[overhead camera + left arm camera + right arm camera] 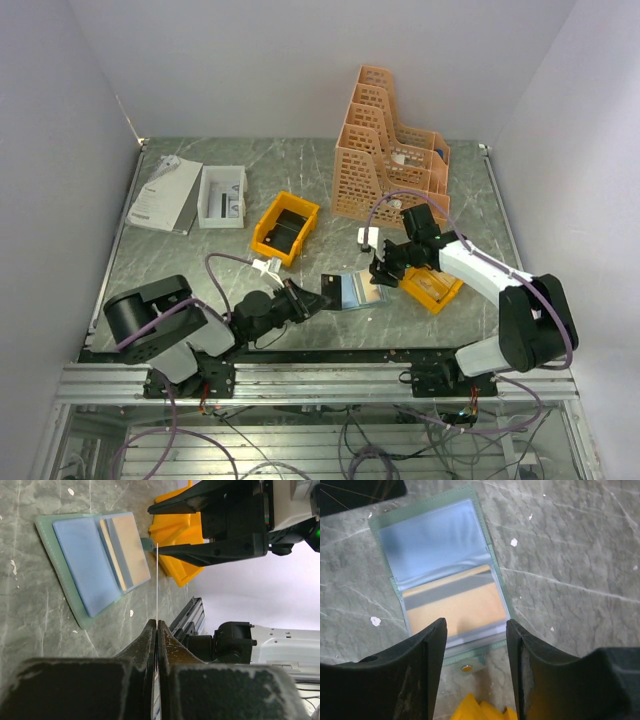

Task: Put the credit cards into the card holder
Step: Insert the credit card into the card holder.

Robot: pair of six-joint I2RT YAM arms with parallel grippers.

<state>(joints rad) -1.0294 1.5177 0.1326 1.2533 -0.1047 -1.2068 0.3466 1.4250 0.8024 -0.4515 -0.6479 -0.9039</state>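
Observation:
The card holder (354, 290) lies open and flat on the table, grey-green outside with bluish clear pockets (435, 540). One tan-orange credit card (455, 605) with a grey stripe sits in its nearer pocket. The snap tab (466, 668) points toward my right gripper. My left gripper (157, 625) is shut on another credit card (157, 580), seen edge-on as a thin pale line, held flat just beside the holder (90, 565). My right gripper (476, 625) hovers over the holder's snap edge, its jaws apart with nothing between them.
A yellow bin (432, 288) sits right under my right gripper, next to the holder. A second yellow bin (285, 228) stands behind the holder to the left. An orange lattice file rack (385, 150), a white box (222, 196) and a white booklet (165, 195) stand at the back.

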